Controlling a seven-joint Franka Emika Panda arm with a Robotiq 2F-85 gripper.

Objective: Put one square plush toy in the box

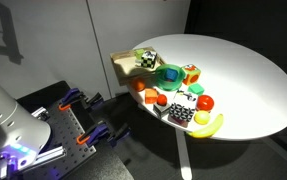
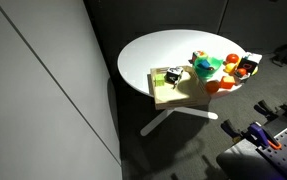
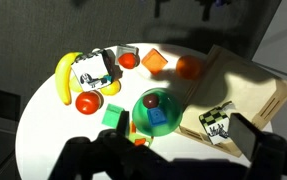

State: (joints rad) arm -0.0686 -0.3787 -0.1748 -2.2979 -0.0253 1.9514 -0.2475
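Note:
The black-and-white checkered square plush toy point(image 3: 95, 70) lies on the white round table beside a banana point(image 3: 65, 75); it also shows in an exterior view point(image 1: 180, 115). The light tan box point(image 3: 248, 80) sits at the table's edge and shows in both exterior views point(image 1: 124, 68) point(image 2: 168, 97). A checkered cube with yellow-green tints point(image 3: 216, 122) lies in the box near one corner. My gripper point(image 3: 183, 130) is open and empty, hovering high above the green bowl and the box corner, away from the plush toy. The gripper is out of both exterior views.
A green bowl point(image 3: 155, 110) holds a blue block and a small red ball. Around it lie an orange-red cube point(image 3: 155, 62), an orange point(image 3: 188, 67), a tomato point(image 3: 87, 102), a green cube point(image 3: 113, 117) and a small red fruit point(image 3: 129, 60).

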